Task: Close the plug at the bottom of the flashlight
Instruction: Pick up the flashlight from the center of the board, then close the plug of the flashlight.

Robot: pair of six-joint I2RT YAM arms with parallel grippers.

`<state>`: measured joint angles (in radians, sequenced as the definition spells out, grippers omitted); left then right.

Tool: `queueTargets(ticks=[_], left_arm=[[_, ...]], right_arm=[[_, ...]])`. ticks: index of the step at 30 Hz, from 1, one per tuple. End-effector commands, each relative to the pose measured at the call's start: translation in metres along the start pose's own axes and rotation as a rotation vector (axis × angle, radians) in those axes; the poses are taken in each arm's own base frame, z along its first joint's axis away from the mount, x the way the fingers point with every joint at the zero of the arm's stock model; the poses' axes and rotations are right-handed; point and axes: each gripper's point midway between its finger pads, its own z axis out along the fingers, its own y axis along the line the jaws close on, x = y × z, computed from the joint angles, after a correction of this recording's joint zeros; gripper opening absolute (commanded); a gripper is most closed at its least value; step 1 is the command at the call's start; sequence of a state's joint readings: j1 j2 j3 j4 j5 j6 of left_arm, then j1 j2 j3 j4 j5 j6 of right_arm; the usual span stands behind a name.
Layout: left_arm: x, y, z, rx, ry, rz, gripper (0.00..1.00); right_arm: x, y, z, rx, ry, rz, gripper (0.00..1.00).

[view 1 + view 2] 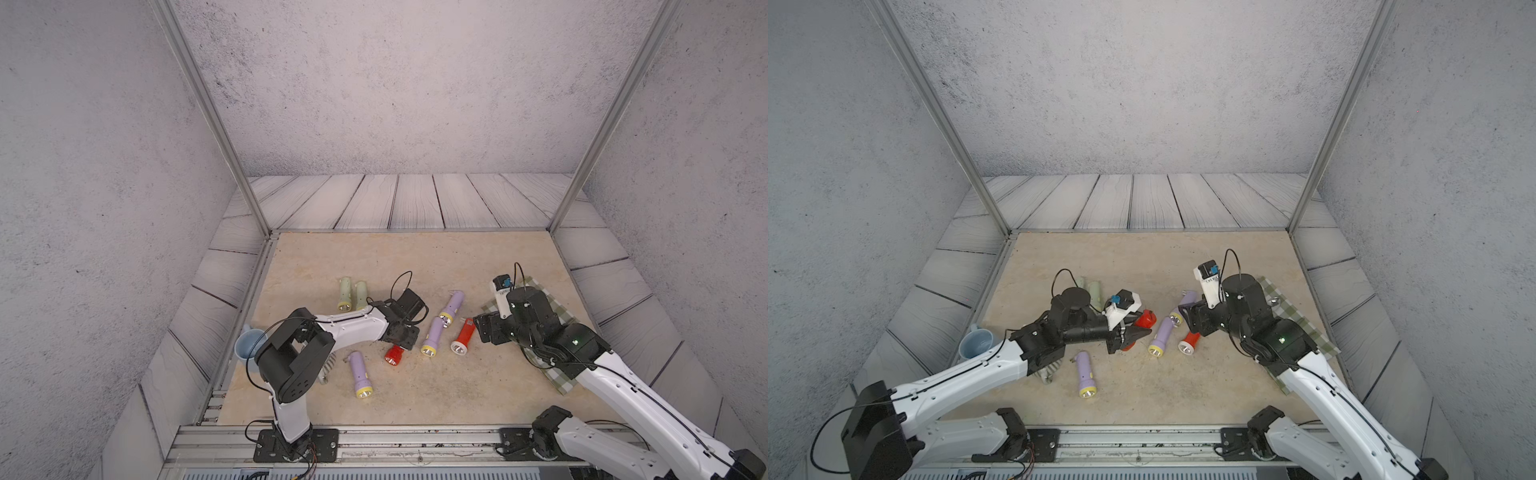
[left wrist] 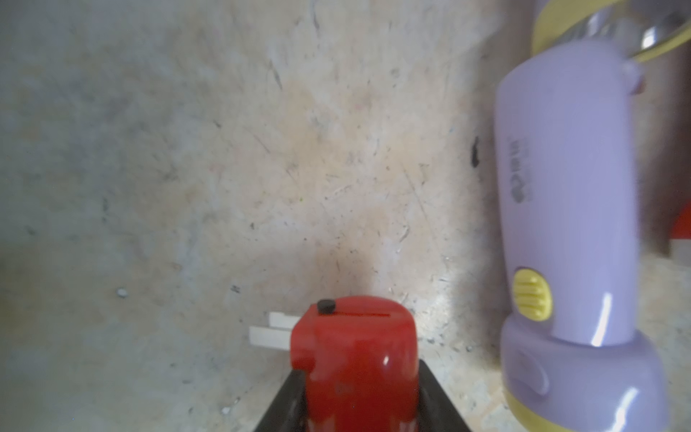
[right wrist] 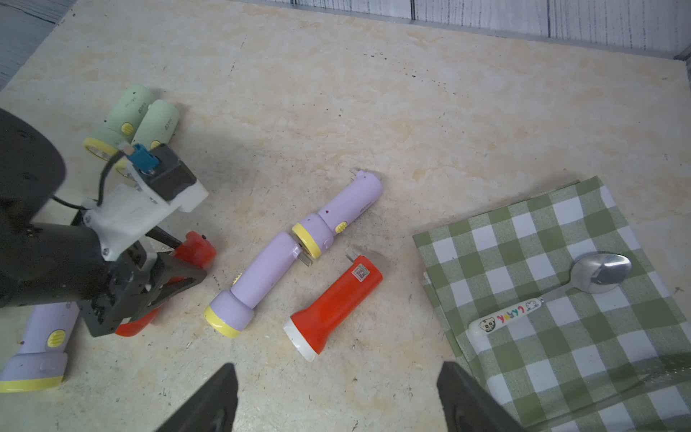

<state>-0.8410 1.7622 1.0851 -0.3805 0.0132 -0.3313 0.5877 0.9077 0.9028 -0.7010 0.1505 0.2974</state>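
A red flashlight is being clamped between the jaws of the left gripper, its tail end projecting ahead of them with the white plug swung out to one side. The right gripper is being held with jaws apart and nothing between them. Judged best: the plug is to be pushed flat by the right gripper while the body is being gripped firmly.

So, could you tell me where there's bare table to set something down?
Free: the far strip between green flashlights and back boards; the near strip between lone purple flashlight and front rail. Crowded: mid-table around the left claw.
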Motion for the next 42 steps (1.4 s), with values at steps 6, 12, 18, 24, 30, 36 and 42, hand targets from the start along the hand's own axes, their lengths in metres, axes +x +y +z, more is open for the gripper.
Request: queueTargets(ticks=[6,12,18,24,30,36,42], left_arm=[[-0.077,-0.038,-0.095,0.181,-0.421,0.162,0.08],[-0.082,-0.057,-0.139,0.31,-0.588,0.259,0.02],[-0.061,-0.082,-0.159,0.462,-0.661,0.431,0.0],[-0.045,-0.093,-0.187,0.535,-0.752,0.565,0.0],[-0.043,-0.093,-0.212,0.561,-0.827,0.631,0.0],[-0.052,-0.087,-0.242,0.728,-0.864,0.66,0.0],[-0.063,-0.072,-0.263,0.802,-0.889,0.661,0.0]], right_arm=[[-0.018,0.008,-0.011,-0.05,-0.044,0.001,0.85],[-0.026,0.011,-0.02,-0.073,-0.08,-0.016,0.85],[-0.041,0.012,-0.03,-0.072,-0.119,-0.042,0.82],[-0.057,0.037,-0.04,-0.205,-0.169,-0.089,0.75],[-0.064,0.073,-0.051,-0.42,-0.211,-0.131,0.74],[-0.075,0.095,-0.072,-0.562,-0.298,-0.168,0.73],[-0.093,0.108,-0.087,-0.635,-0.376,-0.209,0.71]])
